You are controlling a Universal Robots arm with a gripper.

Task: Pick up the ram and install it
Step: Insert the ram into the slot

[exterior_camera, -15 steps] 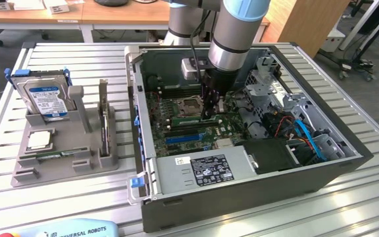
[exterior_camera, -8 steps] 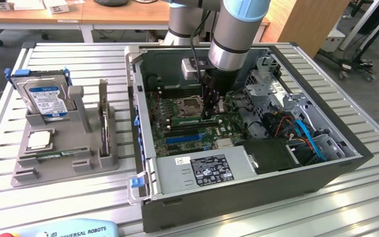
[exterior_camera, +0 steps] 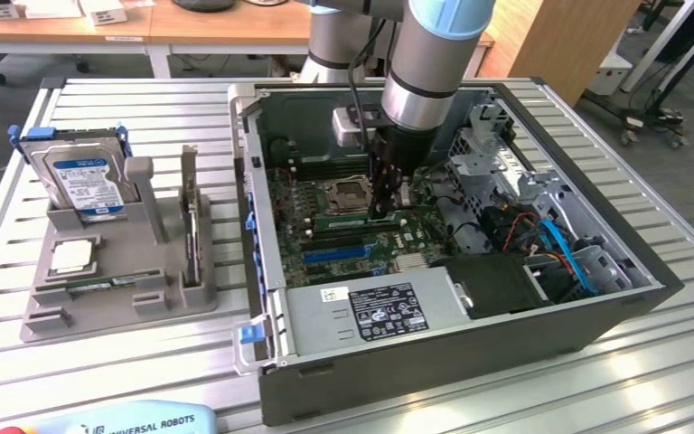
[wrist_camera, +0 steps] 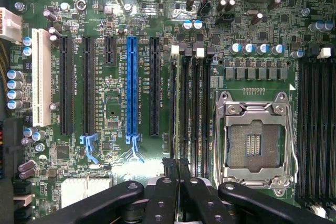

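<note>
1. At the exterior view's left, a grey fixture (exterior_camera: 118, 303) sits on the slatted desk (exterior_camera: 10, 298). A hard drive (exterior_camera: 82, 181) with a blue-white label stands upright in it. A small square processor chip (exterior_camera: 72, 256) lies flat in a pocket in front of the drive.

2. Just beside the fixture, towards the exterior view's right, an open computer case (exterior_camera: 444, 371) lies on its side with the motherboard (exterior_camera: 293, 194) facing up. A labelled power supply (exterior_camera: 371, 312) sits at the near edge of the case.

3. The arm reaches down into the middle of the case. The end effector (exterior_camera: 383, 210) is low over the memory slots, next to the empty processor socket (exterior_camera: 347, 191).

4. The ram (exterior_camera: 344, 218) shows as a thin green strip at the tip of the end effector. It lies along a slot and stretches towards the exterior view's left.

5. In the wrist view the end effector (wrist_camera: 177, 167) is clenched. Its black fingers (wrist_camera: 169, 182) are drawn close together with the ram's (wrist_camera: 175, 108) narrow edge between them. The ram lines up with the memory slot farthest from the socket (wrist_camera: 254, 140).

6. On the other side of that slot from the socket are several black expansion slots, one blue slot (wrist_camera: 132, 82) and one white slot (wrist_camera: 38, 77).

7. At the exterior view's right, blue cables (exterior_camera: 564, 249) run through the drive bay end of the case.
</note>
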